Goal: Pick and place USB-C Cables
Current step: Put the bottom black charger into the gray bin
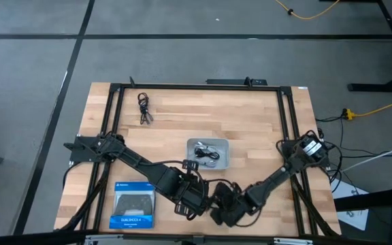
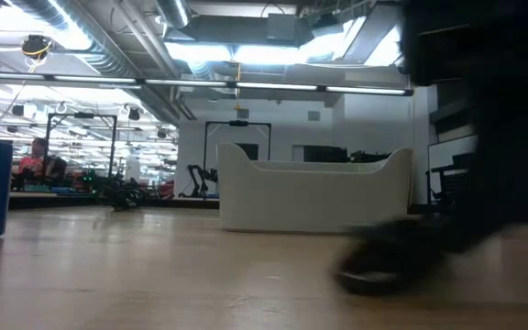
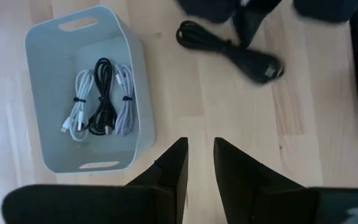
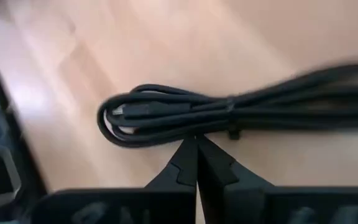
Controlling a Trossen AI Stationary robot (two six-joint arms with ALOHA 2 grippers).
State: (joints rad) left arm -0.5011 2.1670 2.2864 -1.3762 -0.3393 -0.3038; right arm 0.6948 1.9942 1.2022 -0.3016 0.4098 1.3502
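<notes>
A black coiled USB-C cable [image 4: 185,112] lies across the tips of my right gripper [image 4: 196,142], which is shut on it near the table's near edge; the same cable [image 3: 229,53] shows in the left wrist view. My left gripper [image 3: 199,142] is open and empty, close beside the right one [image 1: 220,207], between the tray and the near edge. The light grey tray [image 3: 135,74] holds two white cables [image 3: 79,102] and one black cable [image 3: 102,93] lying on its floor. Another black cable [image 1: 144,107] lies on the table's far left part. My right gripper pinches the black cable between its two fingertips near the middle of the bundle [image 4: 197,127], by the band that ties it. The fingers lie across the cable. Its looped end [image 4: 114,115] sticks out to one side and the other end is blurred. Whether it is clear of the table I cannot tell.
A blue-and-black boxed game controller [image 1: 133,205] lies at the near left. A black frame [image 1: 182,87] runs along the table's far and side edges. Bare wood stretches between the tray [image 1: 226,155] and the far edge. The room beyond shows in the low view, with a person [image 2: 37,158] far off.
</notes>
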